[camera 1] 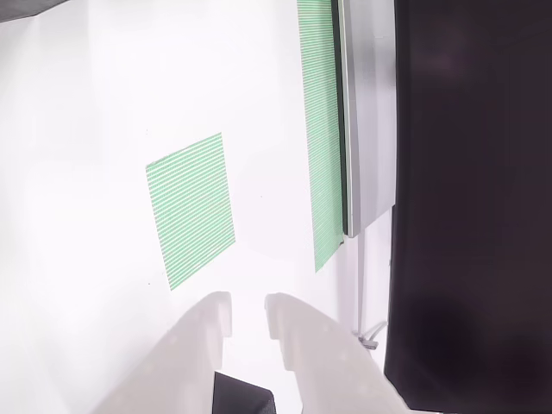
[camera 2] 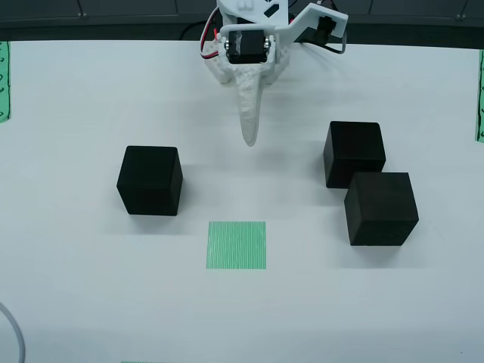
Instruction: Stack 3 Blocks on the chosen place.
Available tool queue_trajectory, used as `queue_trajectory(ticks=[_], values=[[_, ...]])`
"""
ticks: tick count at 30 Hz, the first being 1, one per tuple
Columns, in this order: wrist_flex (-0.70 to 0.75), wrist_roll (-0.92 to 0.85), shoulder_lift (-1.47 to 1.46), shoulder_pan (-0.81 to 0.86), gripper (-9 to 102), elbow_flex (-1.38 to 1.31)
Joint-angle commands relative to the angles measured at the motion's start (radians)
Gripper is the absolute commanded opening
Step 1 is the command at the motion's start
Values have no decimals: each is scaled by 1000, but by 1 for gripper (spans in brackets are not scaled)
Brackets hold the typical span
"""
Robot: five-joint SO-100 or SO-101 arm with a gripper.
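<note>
Colours and patterns on the table

Three blocks (camera 2: 150, 181) (camera 2: 354, 153) (camera 2: 380, 208): matte black. Square patch (camera 2: 237, 245): fine green-and-white stripes. Gripper (camera 2: 249, 136): white. Table (camera 2: 76, 113): plain white. Long strip (camera 1: 321, 129): green striped.

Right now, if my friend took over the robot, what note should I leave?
Gripper: open, holding nothing, hanging above the table behind the green striped square.
Blocks: all three sit on the table. In the front view, one block is left of the square, and two blocks are right of it, close together.
Done: nothing stacked; the square is bare.
Left: move all three blocks onto the square.
</note>
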Motion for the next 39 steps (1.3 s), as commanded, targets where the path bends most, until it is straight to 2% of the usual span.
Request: queue_trajectory(ticks=[1, 6, 11, 15, 19, 22, 25, 31, 39], values=[[-11, -2, 12, -20, 0, 18], [-74, -9, -44, -44, 0, 2], [-106, -29, -344, -121, 0, -268], [-48, -60, -541, -170, 0, -523], [95, -80, -643, -207, 3, -723], [195, -466, -681, -259, 4, -825], [222, -548, -695, -296, 4, -841], [371, -907, -746, -345, 4, -813], [506, -1236, -885, -348, 16, -807]])
